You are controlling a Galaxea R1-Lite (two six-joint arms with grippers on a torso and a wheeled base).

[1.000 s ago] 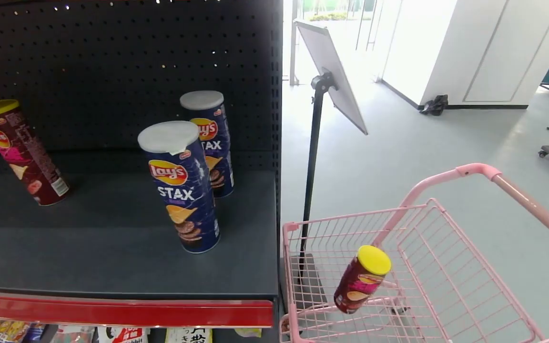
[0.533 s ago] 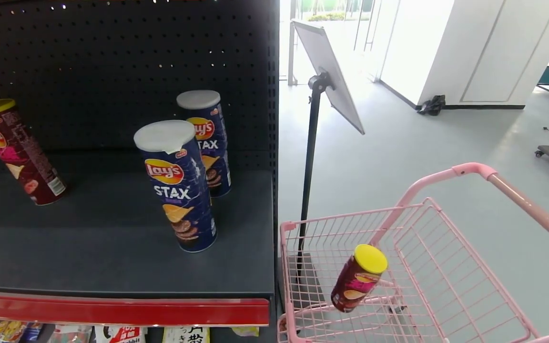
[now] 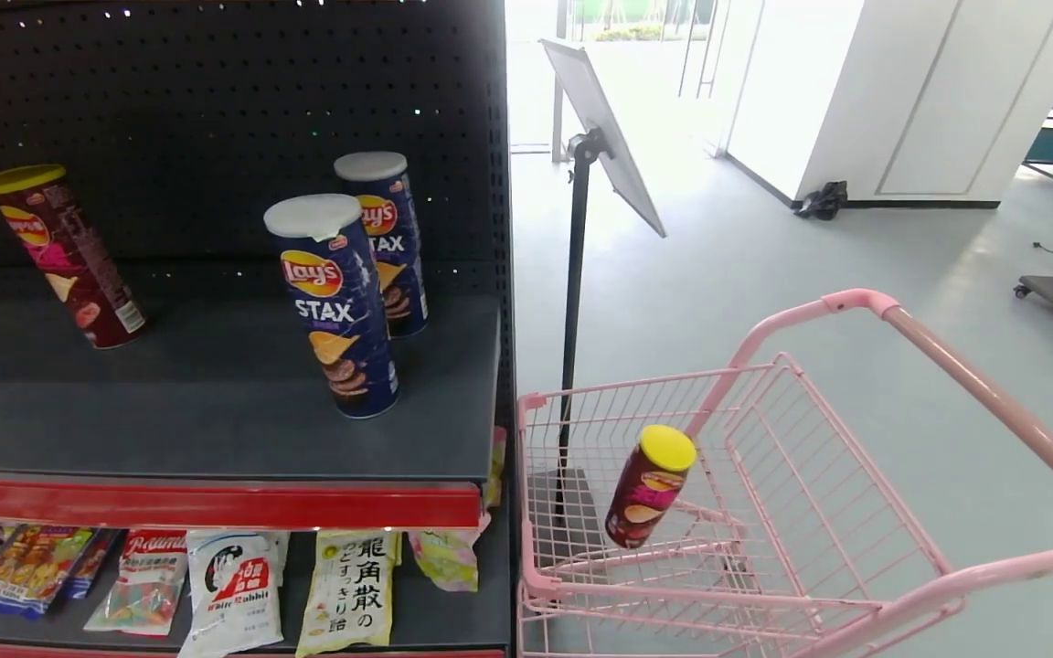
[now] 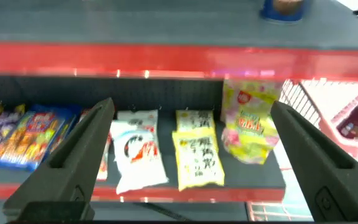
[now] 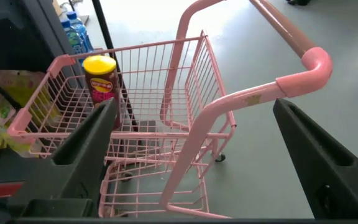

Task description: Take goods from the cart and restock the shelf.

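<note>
A pink wire cart (image 3: 974, 395) stands right of the dark shelf (image 3: 197, 411). A dark red chip can with a yellow lid (image 3: 647, 489) leans upright inside the cart's front end, also seen in the right wrist view as the can (image 5: 102, 84). On the shelf board stand two blue chip cans (image 3: 335, 311) (image 3: 385, 242) and one dark red can (image 3: 69, 260) at the far left. My right gripper (image 5: 194, 106) is open, a little way back from the cart (image 5: 316, 62). My left gripper (image 4: 192, 106) is open, facing the lower shelf below the red edge strip (image 4: 166, 59).
Several snack bags (image 3: 234, 585) lie on the lower shelf, also seen as bags (image 4: 197, 155) in front of the left gripper. A black sign stand (image 3: 572, 302) rises between shelf and cart. Open grey floor lies to the right of the cart.
The head camera has tilted down and shifted, bringing the lower shelf with snack bags into the picture. The cans and the cart keep their places.
</note>
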